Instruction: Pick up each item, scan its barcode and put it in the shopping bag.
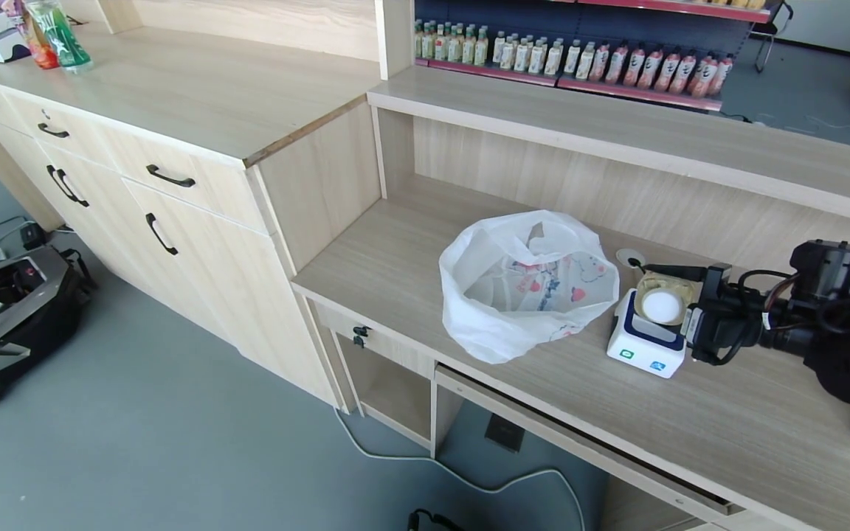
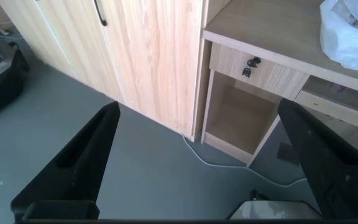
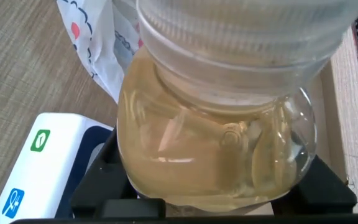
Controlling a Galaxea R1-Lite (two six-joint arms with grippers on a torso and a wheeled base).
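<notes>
Your right claw (image 1: pixel 670 299) is clenched on the bottle (image 3: pixel 216 155), held over the scanner (image 1: pixel 646 346). The shopping bag (image 1: pixel 524 284) sits at the scanner's 9 o'clock with its mouth slumped. Swing low and you could snag its rim or knock the scanner. The back panel (image 1: pixel 617 184) crowds 12 o'clock, and the tabletop (image 1: pixel 727 435) edge lies at 6. Your left claw (image 2: pixel 197 158) hangs released over the floor.
</notes>
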